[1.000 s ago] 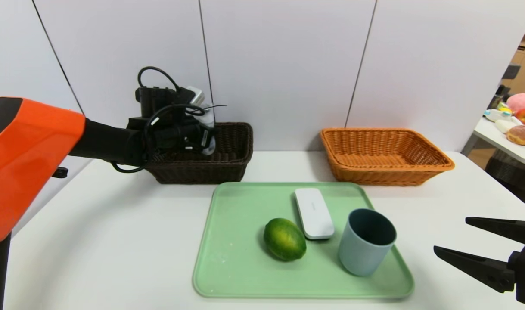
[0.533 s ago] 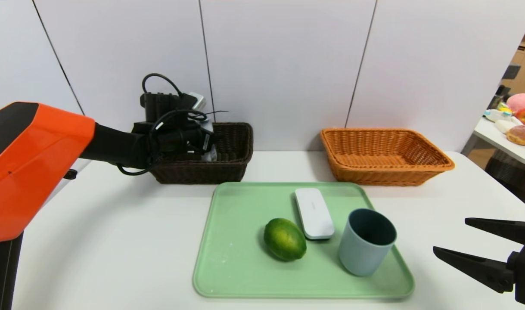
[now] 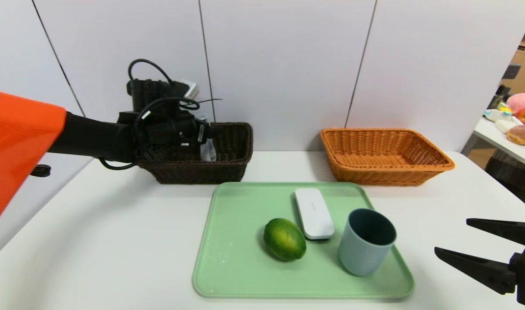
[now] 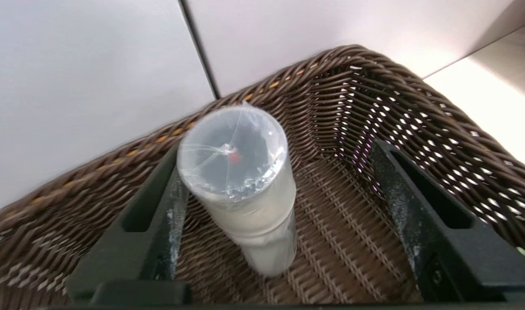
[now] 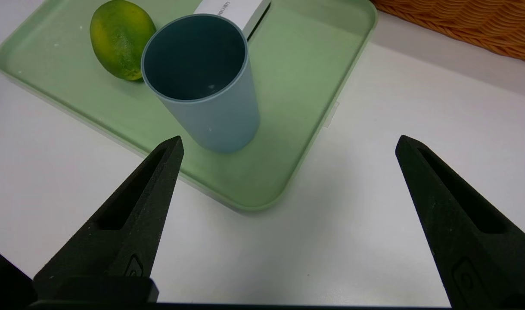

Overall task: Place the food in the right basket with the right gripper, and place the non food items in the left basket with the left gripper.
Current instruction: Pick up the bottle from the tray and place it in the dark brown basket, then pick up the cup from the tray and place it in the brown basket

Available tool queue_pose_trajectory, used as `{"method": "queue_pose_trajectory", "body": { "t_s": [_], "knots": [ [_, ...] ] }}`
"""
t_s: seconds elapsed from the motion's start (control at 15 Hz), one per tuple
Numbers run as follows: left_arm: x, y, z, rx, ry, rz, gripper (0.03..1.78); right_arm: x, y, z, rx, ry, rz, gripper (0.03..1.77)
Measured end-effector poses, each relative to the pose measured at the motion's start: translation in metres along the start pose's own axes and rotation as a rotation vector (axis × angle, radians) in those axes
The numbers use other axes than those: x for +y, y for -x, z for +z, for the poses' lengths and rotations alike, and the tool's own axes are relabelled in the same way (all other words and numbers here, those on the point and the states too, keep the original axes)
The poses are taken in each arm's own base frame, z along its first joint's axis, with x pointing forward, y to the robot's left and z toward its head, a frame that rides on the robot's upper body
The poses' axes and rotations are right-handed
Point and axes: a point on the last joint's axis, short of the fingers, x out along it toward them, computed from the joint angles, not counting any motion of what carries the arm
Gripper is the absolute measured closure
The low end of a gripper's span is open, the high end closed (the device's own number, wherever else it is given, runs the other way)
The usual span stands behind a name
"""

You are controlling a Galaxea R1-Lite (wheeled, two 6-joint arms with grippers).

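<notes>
Bottle (image 4: 238,185) drops into the dark basket (image 3: 228,165) from the wide-open, empty left gripper (image 4: 275,206), leaving lime (image 3: 284,239), case (image 3: 314,213) and cup (image 3: 365,241) unsorted.

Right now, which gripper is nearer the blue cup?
Right. The right gripper hovers open over the table just off the tray's right edge, beside the cup. The left gripper is far off, over the dark basket.

Small grey lettering on the white case (image 5: 232,9), perhaps "Lemon", hardly legible

Lime (image 3: 284,239), case (image 3: 314,213), cup (image 3: 366,241) on tray.
</notes>
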Motion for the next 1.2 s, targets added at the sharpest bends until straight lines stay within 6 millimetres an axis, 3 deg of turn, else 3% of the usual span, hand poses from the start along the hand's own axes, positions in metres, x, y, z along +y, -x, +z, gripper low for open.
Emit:
{"method": "queue_pose_trajectory", "body": {
  "t_s": [0.53,0.67,0.8,1.2],
  "knots": [
    [0.006,0.072,0.058,-0.115,-0.021,0.099,0.2,0.002,0.005,0.001,-0.025,-0.011,-0.003,0.1],
    [-0.001,0.088,0.062,-0.122,-0.022,0.096,0.18,0.002,0.006,0.002,-0.029,-0.01,-0.004,0.1],
    [-0.016,0.098,0.059,-0.111,0.006,0.061,0.16,0.002,0.006,0.002,-0.031,-0.01,-0.005,0.1],
    [-0.093,0.127,0.045,-0.057,0.105,-0.164,0.14,0.002,0.007,0.002,-0.034,-0.028,-0.013,0.1]
  ]
}}
